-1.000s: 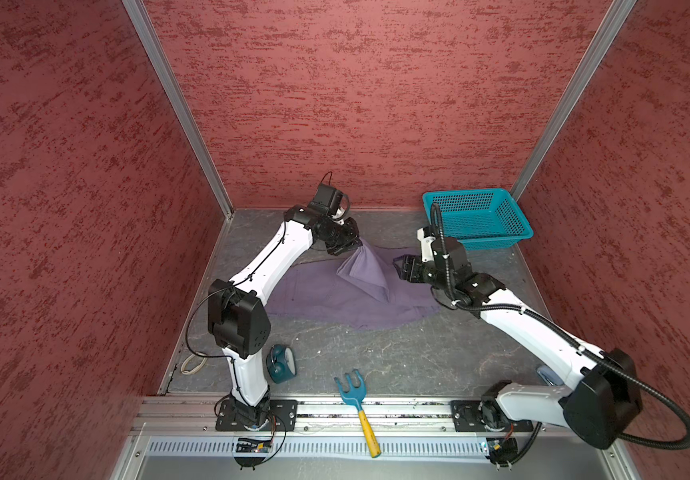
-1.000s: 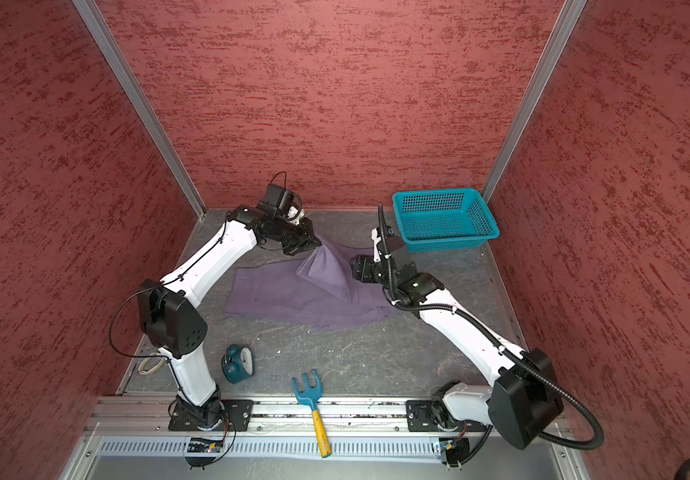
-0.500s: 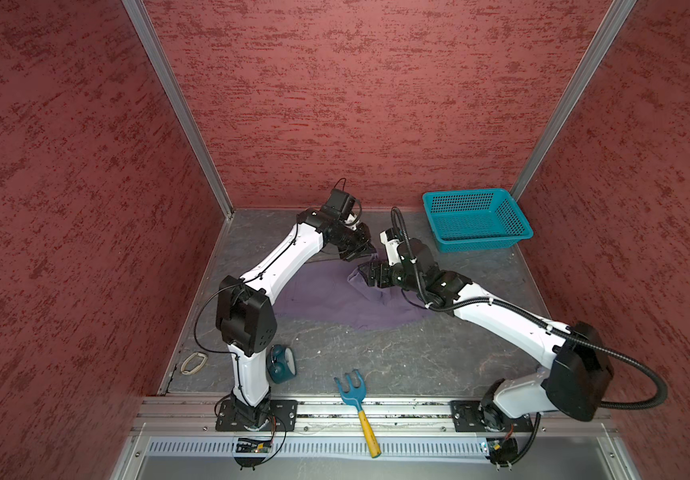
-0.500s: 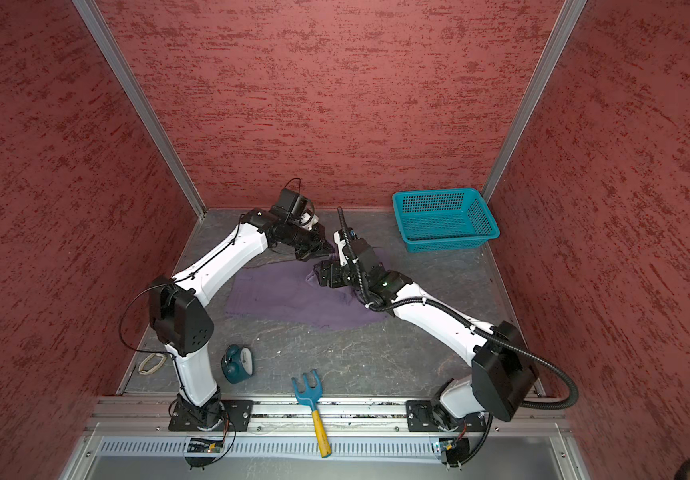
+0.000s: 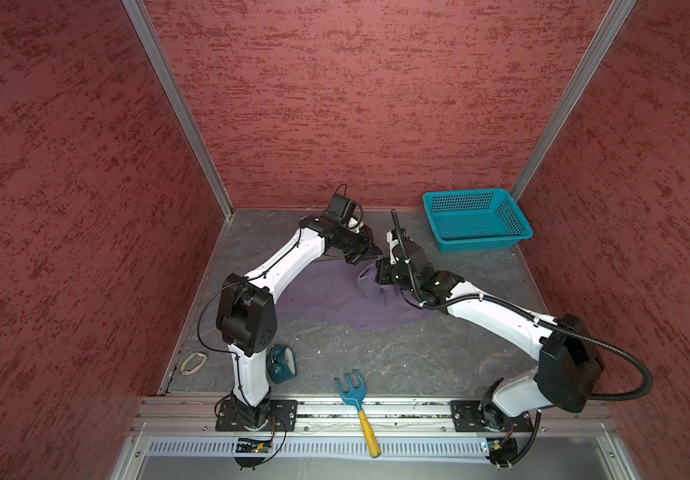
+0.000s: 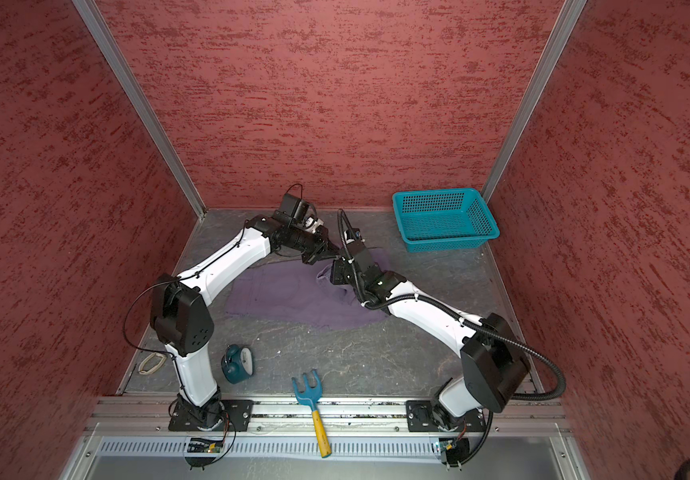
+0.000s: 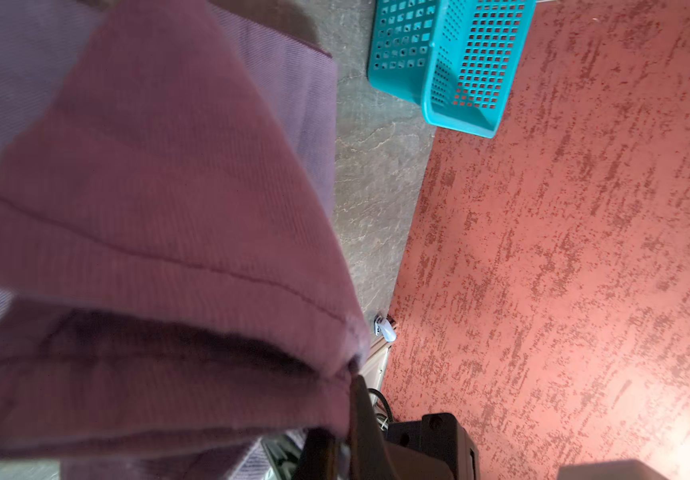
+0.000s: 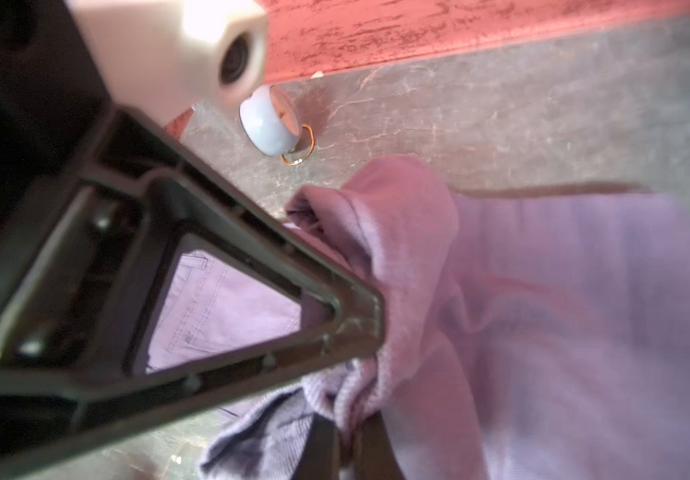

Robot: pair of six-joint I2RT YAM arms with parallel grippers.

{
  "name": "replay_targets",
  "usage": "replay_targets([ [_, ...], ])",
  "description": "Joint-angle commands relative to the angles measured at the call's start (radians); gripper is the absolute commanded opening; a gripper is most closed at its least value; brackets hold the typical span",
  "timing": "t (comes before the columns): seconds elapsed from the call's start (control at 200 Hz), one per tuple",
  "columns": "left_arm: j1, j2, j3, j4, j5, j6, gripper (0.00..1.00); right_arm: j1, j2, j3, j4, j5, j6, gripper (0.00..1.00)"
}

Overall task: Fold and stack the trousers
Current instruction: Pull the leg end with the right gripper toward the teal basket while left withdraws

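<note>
A blue plastic toy rake with a yellow handle (image 5: 355, 390) and a round teal alarm clock (image 5: 281, 365) are seen nearest, well apart from the teal perforated plastic basket (image 5: 480, 244). Between them and the basket, the soft purple-grey cloth trousers (image 5: 335, 299) are spread on the grey floor, with one end bunched and lifted.

A second ago the right gripper (image 5: 379, 272) was held open at the trouser edge nearer the basket. It has since been brought away from the basket and is now clamped on a bunch of cloth. The left gripper (image 5: 370, 253), just beside it, is kept pinched on a stitched hem.

With both grippers on the lifted cloth, the fold is judged to be begun, not finished, and stacking is not yet done.

No brand, label or writing can be read.
</note>
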Motion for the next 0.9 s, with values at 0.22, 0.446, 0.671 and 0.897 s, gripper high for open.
replay_targets([
  [0.22, 0.090, -0.128, -0.073, 0.131, 0.106, -0.008, 0.68, -0.102, -0.211, 0.089, -0.244, -0.051, -0.047, 0.00],
  [0.446, 0.250, -0.313, -0.294, 0.173, 0.094, 0.016, 0.70, -0.238, -0.312, 0.201, -0.491, 0.024, -0.083, 0.00],
  [0.671, 0.399, -0.422, -0.611, 0.100, -0.023, 0.104, 0.69, -0.387, -0.368, 0.335, -0.690, 0.183, -0.122, 0.00],
  [0.897, 0.484, -0.351, -0.754, 0.143, -0.049, 0.149, 0.69, -0.617, -0.402, 0.335, -0.671, 0.289, -0.185, 0.00],
])
